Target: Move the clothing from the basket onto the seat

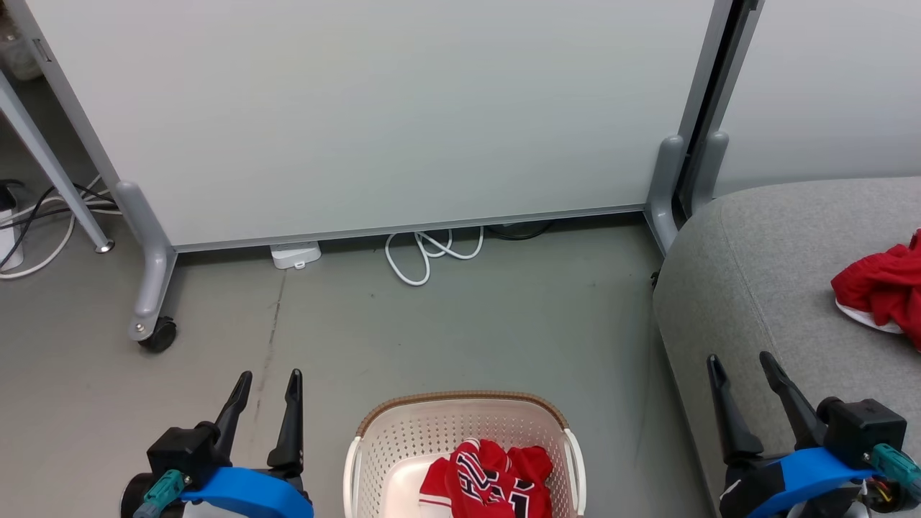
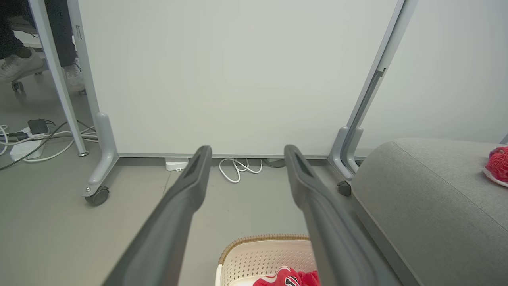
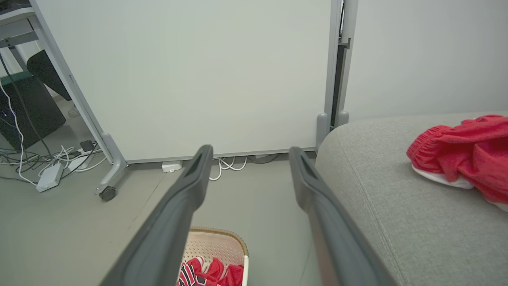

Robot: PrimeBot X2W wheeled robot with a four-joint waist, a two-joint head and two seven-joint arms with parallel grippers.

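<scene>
Largest item before you was a white partition panel [image 1: 374,115] on castors, standing across the back of the floor [image 1: 504,316]. On your right sat the grey seat [image 1: 777,288], its rounded end close to the panel's foot.

One red garment [image 1: 881,288] of the clothing lay bunched on top of the seat, well apart from the basket. White trim showed beneath it and its gathered edge was turned toward the basket side. The head view cut it off at the right, so you could not tell its long axis.

The basket [image 1: 460,398] stood on the floor between your two tools, near the seat's end. It contained one crumpled red jersey [image 1: 496,478] with its black-and-white lettering uppermost and no clear long axis.

Your left tool [image 1: 270,374] had its fingers spread, nothing between them, pointing toward the panel. Your right tool [image 1: 739,357] was likewise spread and empty, at the seat's near edge.

A white cable [image 1: 428,252] lay looped under the panel.
</scene>
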